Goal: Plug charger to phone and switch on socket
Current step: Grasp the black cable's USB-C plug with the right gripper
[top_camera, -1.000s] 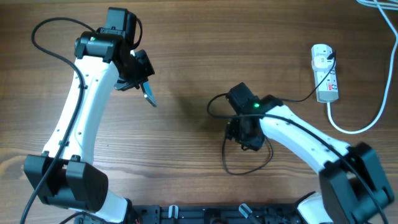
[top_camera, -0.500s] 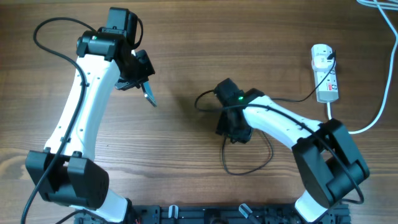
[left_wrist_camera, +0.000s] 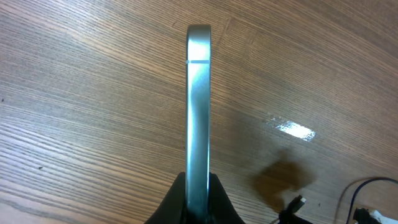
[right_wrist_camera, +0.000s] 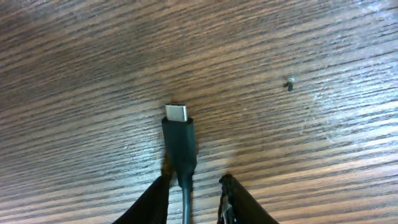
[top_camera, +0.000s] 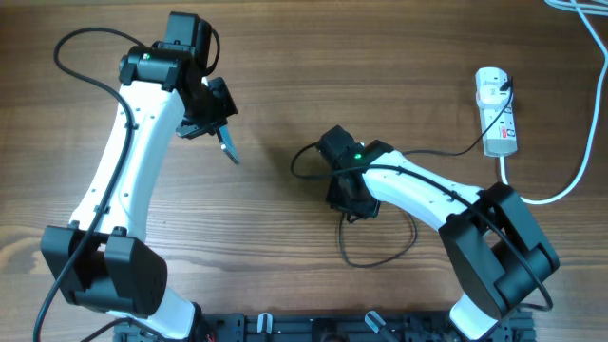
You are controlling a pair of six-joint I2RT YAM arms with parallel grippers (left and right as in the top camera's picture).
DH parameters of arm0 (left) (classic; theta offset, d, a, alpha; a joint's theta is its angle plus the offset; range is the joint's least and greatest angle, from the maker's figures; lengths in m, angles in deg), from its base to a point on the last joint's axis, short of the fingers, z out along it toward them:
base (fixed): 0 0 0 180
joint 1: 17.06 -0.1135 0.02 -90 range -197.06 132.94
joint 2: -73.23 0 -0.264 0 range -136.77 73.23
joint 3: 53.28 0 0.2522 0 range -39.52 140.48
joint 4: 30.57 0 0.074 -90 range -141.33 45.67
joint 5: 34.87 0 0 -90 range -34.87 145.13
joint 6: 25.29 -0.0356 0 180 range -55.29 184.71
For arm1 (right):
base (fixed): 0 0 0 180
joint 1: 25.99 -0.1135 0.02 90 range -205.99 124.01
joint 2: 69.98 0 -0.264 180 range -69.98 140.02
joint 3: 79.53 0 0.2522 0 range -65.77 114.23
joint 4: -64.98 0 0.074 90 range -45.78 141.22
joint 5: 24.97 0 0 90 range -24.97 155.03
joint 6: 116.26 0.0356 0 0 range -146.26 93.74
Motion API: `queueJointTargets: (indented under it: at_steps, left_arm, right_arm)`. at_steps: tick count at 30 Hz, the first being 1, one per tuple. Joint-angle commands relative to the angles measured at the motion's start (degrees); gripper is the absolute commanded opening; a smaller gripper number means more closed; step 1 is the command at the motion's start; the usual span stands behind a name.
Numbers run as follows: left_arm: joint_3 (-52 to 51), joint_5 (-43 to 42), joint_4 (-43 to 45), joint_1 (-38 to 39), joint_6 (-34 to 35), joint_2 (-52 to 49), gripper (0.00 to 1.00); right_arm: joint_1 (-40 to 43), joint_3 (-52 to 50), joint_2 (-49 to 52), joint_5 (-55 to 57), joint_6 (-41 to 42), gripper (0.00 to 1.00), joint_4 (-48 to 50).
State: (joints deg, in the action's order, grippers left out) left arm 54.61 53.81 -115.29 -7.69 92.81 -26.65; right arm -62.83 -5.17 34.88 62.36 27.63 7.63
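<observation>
The charger (right_wrist_camera: 178, 134) is lying on the table between your right gripper's open fingers, its connector tip pointing straight out past the fingers; your left gripper (left_wrist_camera: 199, 190) is clamping the phone (left_wrist_camera: 199, 106) edge-on above the table (left_wrist_camera: 74, 93); from overhead, the phone is lying well apart to the right gripper's left, free end slanting toward it; you are probably needing tip and phone axis aligned.
</observation>
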Motion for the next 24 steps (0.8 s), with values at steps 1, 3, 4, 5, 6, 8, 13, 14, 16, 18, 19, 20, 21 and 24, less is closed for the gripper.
queueJointTargets:
  at_steps: [1,3,4,5,6,8,13,14,16,18,19,20,21,24]
  left_arm:
    - [0.3,0.8,0.0,-0.1,-0.7,-0.3,0.04]
    - [0.3,0.8,0.0,-0.1,-0.7,-0.3,0.04]
    - [0.3,0.8,0.0,-0.1,-0.7,-0.3,0.04]
    - [0.3,0.8,0.0,-0.1,-0.7,-0.3,0.04]
    - [0.3,0.8,0.0,-0.1,-0.7,-0.3,0.04]
    - [0.3,0.8,0.0,-0.1,-0.7,-0.3,0.04]
    - [0.3,0.8,0.0,-0.1,-0.7,-0.3,0.04]
    - [0.3,0.8,0.0,-0.1,-0.7,-0.3,0.04]
    - [0.3,0.8,0.0,-0.1,-0.7,-0.3,0.04]
    - [0.3,0.8,0.0,-0.1,-0.7,-0.3,0.04]
    - [0.3,0.8,0.0,-0.1,-0.7,-0.3,0.04]
    - [0.3,0.8,0.0,-0.1,-0.7,-0.3,0.04]
    - [0.3,0.8,0.0,-0.1,-0.7,-0.3,0.04]
    - [0.3,0.8,0.0,-0.1,-0.7,-0.3,0.04]
  right_arm:
    - [-0.1,0.3,1.8,1.6,-0.9,0.3,0.1]
    - [-0.1,-0.3,1.8,1.6,-1.2,0.27,0.5]
    - [-0.1,-0.3,1.8,1.6,-1.2,0.26,0.5]
    - [-0.1,-0.3,1.8,1.6,-1.1,0.24,0.5]
    - [-0.1,-0.3,1.8,1.6,-1.2,0.23,0.7]
    - [-0.1,-0.3,1.8,1.6,-1.2,0.22,0.9]
    - [-0.1,-0.3,1.8,3.3,-1.2,0.21,0.9]
    - [-0.1,-0.3,1.8,3.3,-1.2,0.21,0.9]
    - [-0.1,-0.3,1.8,2.9,-1.2,0.19,0.9]
    - [-0.1,-0.3,1.8,2.9,-1.2,0.18,1.0]
    - [-0.1,-0.3,1.8,2.9,-1.2,0.18,1.0]
    - [-0.1,-0.3,1.8,2.9,-1.2,0.17,1.0]
    - [-0.1,-0.3,1.8,2.9,-1.2,0.14,1.0]
    - [-0.1,-0.3,1.8,2.9,-1.4,0.13,1.0]
